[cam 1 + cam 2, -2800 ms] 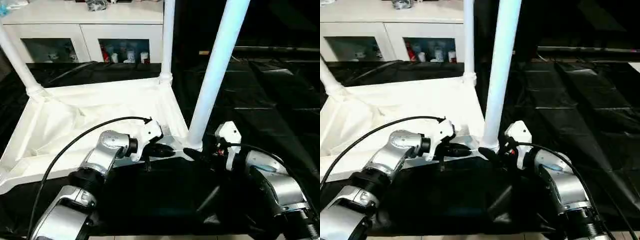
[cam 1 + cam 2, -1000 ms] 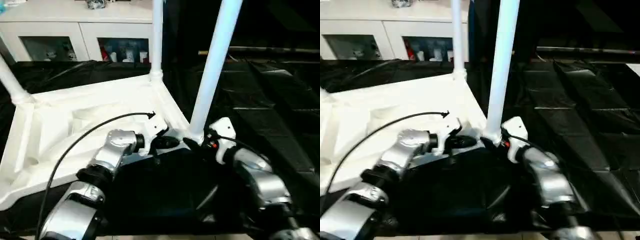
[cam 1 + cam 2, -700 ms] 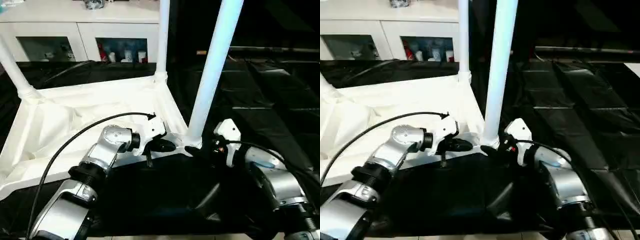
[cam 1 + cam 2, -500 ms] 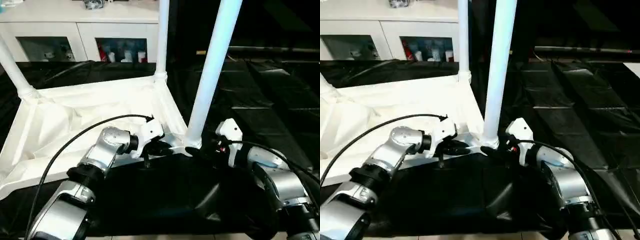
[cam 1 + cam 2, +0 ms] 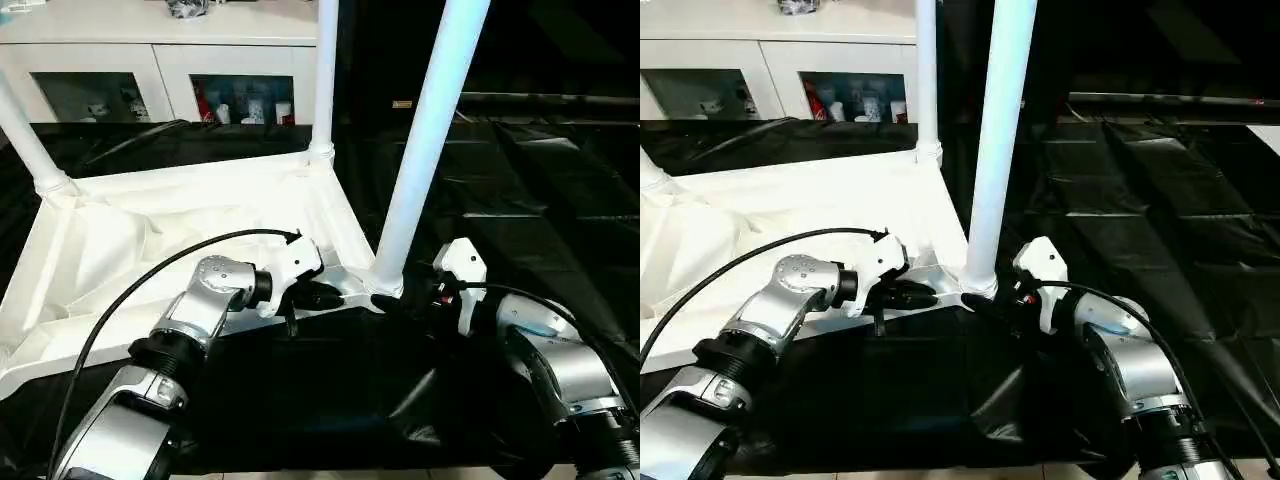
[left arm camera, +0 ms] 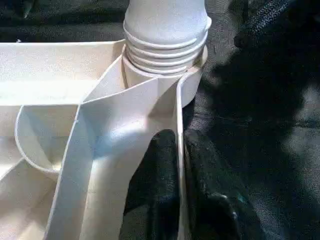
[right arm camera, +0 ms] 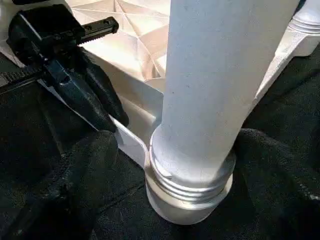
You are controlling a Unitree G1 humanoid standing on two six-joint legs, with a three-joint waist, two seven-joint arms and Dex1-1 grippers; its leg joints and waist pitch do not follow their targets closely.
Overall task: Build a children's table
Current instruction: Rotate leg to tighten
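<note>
Since a second ago tabletop unmoved, left gripper pinching its rim, right gripper spread around nearest leg, on black sheeting, white cabinet upper left

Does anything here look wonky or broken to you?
Nothing looks broken. The tabletop lies upside down with legs pointing up. The nearest leg leans slightly, and thread rings show above its corner socket, so it may not be fully seated.

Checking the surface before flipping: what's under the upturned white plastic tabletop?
Black sheeting spreads around the white plastic tabletop and runs under its rim. What lies beneath the tabletop's middle is covered.
</note>
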